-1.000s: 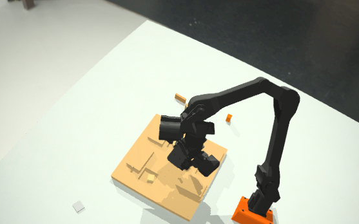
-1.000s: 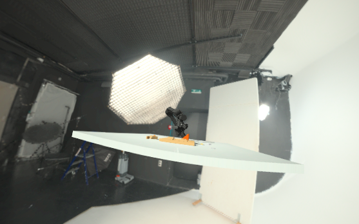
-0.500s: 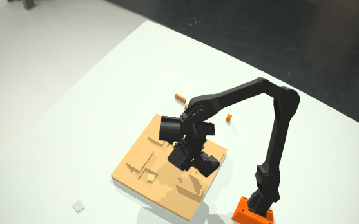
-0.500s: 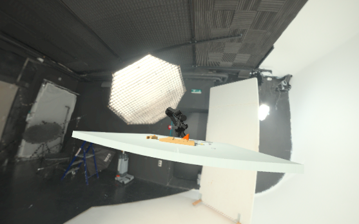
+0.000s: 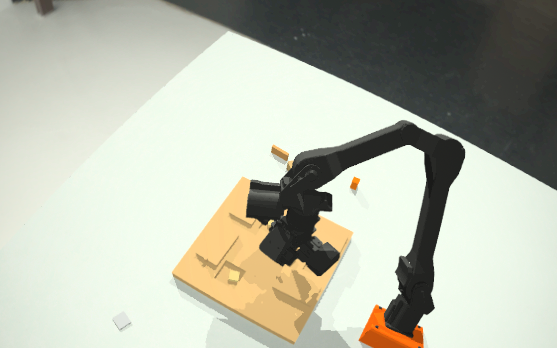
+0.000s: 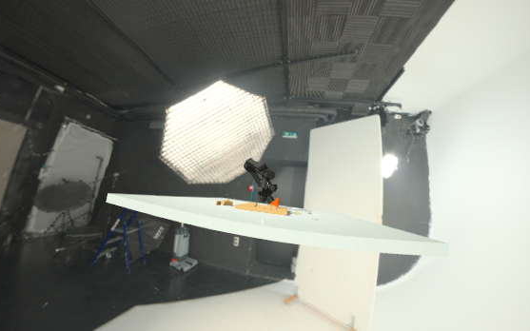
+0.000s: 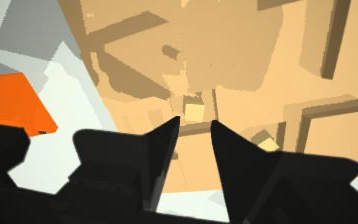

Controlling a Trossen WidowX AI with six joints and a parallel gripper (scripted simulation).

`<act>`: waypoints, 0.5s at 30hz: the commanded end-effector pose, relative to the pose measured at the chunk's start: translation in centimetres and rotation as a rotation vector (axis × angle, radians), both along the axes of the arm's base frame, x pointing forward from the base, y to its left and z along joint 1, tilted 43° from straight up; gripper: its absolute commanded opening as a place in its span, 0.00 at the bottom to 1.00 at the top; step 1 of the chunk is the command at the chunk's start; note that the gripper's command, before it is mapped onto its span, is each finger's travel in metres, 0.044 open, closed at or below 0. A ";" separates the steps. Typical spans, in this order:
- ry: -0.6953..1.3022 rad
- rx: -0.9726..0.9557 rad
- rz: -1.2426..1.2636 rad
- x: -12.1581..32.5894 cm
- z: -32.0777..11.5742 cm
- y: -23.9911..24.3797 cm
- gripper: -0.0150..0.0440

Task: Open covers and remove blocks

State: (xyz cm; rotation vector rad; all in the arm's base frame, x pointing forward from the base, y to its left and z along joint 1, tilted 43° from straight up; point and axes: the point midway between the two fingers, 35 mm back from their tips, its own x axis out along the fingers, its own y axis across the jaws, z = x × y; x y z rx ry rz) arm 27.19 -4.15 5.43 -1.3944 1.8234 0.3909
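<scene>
My gripper (image 5: 297, 254) (image 7: 195, 122) is open and empty, its fingers part way apart over the tan puzzle board (image 5: 188, 272) (image 6: 261, 208). In the wrist view a pale yellow block (image 7: 194, 112) sits in a square well just beyond the fingertips. A second yellow block (image 7: 267, 144) (image 5: 269, 223) shows beyond the right finger. A third yellow block (image 5: 234, 276) sits in an uncovered well at the board's lower left. Tan covers (image 5: 216, 247) (image 7: 345, 130) match the board in colour and show by dark edges. The arm hides part of the board in the top view.
On the table (image 5: 119, 200), beyond the board, lie a long tan-orange piece (image 5: 279, 152), a tan piece (image 5: 290, 165) partly behind the arm, and a small orange block (image 5: 355, 183). A light grey block (image 5: 122, 321) lies left of the board. The orange arm base (image 5: 391, 332) stands right.
</scene>
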 end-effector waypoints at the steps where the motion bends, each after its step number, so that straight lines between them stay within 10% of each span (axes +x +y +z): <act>1: 0.006 -0.006 0.002 -0.1 -0.3 -0.5 0.50; 15: 0.006 -0.007 0.002 -0.2 -1.2 -1.3 0.50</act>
